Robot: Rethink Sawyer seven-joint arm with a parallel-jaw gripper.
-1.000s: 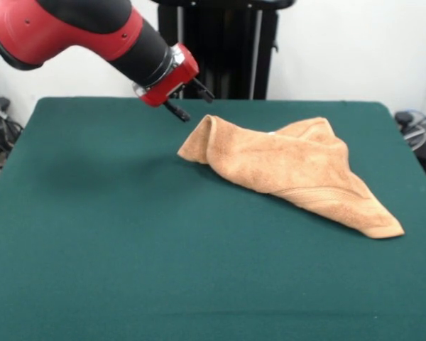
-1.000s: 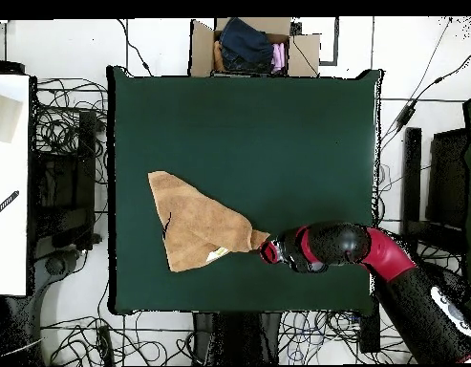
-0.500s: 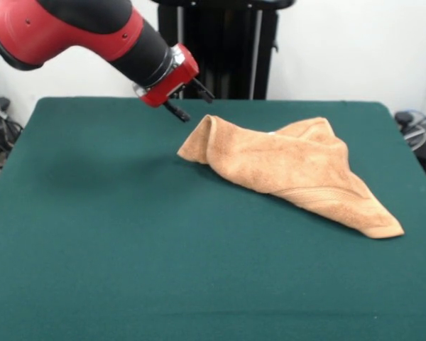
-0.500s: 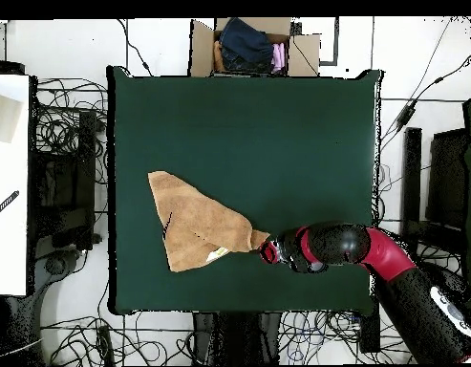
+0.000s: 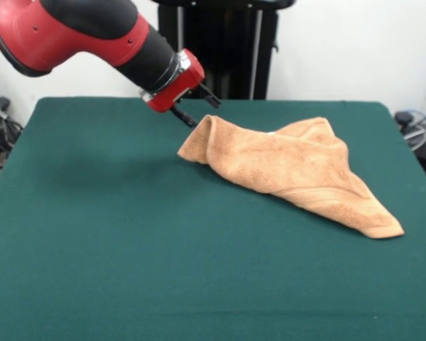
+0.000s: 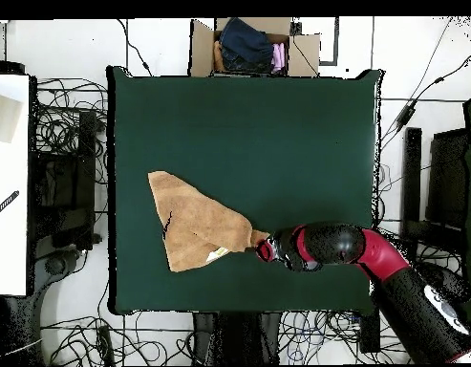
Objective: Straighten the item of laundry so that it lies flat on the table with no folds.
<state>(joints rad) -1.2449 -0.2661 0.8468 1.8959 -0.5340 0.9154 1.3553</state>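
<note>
The light orange-tan towel (image 5: 298, 167) lies crumpled and folded over itself on the right half of the dark green table (image 5: 113, 234). One raised corner points left, one flat corner points to the near right. In the overhead view the towel (image 6: 196, 226) lies at the table's left (image 6: 277, 134), with a small white label at its lower edge. My gripper (image 5: 197, 106) hangs open on the red and black arm, just left of and above the towel's raised corner, close to it. It also shows in the overhead view (image 6: 262, 248) next to the towel's right tip.
A cardboard box with dark and pink clothes (image 6: 253, 48) stands beyond the table's top edge in the overhead view. Cables lie on the floor all round. A white desk (image 6: 10, 182) is at the left. The black pedestal (image 5: 224, 50) stands behind the table.
My gripper has moved a little toward the towel's raised corner. The towel has not moved.
</note>
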